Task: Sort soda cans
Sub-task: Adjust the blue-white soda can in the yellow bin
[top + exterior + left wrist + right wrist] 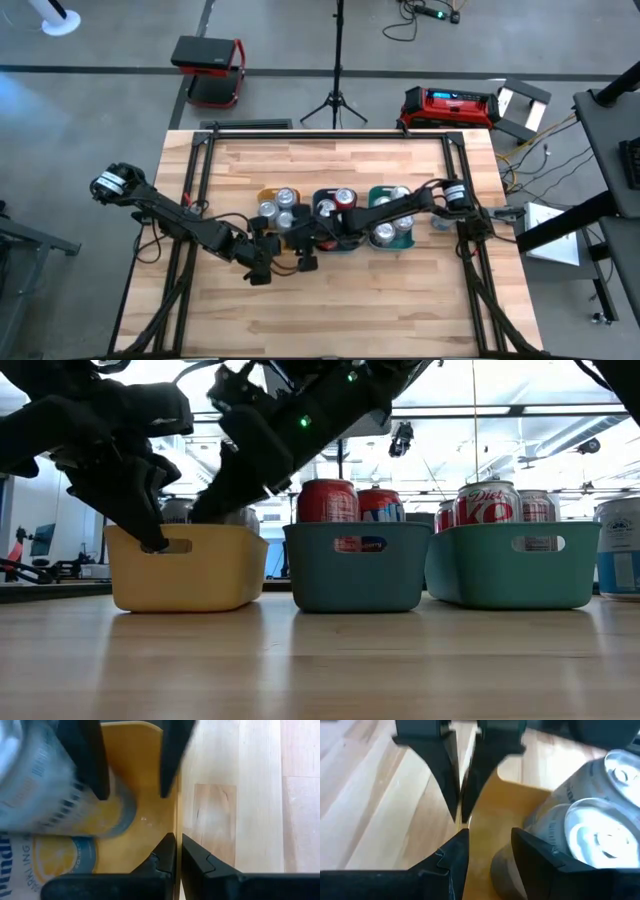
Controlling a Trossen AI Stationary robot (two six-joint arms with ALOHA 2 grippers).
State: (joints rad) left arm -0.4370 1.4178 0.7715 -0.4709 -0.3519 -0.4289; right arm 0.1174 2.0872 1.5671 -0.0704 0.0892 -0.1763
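Observation:
Three trays stand in a row: a yellow tray [270, 192], a blue tray [355, 565] and a green tray [510, 565]. Silver soda cans [283, 203] stand in the yellow tray, red cans [328, 500] in the blue one and more cans [487, 500] in the green one. My left gripper [180, 855] is shut on the yellow tray's near wall. My right gripper [490, 855] hangs open over the same wall. One of its fingers is at the rim. The other is inside, beside a silver can [590, 835]. My left gripper pinches the rim of the yellow tray's near wall [175, 832], close to the tray's left corner. One finger is inside the tray and one outside [152, 530]. The fingers come from above, pointing down. The tray rests flat on the table. Whether my right gripper touches the wall or the can, I cannot tell.
A blue-and-white can [620, 545] stands alone on the table, right of the green tray. Bare wood [330, 310] stretches in front of the trays to the near edge, and more lies behind them.

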